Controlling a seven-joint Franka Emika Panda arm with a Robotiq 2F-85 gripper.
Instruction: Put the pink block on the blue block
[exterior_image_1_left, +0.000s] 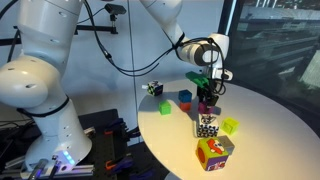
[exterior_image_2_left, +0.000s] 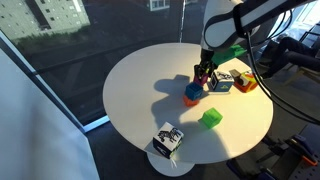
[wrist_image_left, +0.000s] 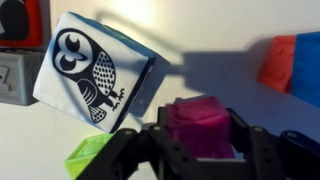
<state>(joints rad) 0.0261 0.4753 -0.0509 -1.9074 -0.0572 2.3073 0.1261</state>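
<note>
Your hand (wrist_image_left: 200, 142) grips the pink block (wrist_image_left: 203, 122); blue block (wrist_image_left: 306, 66) sits at two o'clock in wrist view. Carry over, centre, lower flat, then release.

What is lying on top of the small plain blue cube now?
Nothing: the top of the small plain blue cube shows bare. The small plain pink cube is held beside it in the pincer; its own underside is hidden.

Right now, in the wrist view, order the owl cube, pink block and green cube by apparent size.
1. owl cube
2. pink block, nearest the camera, so flattered
3. green cube, partly cut off, so its rank is unsure
</note>
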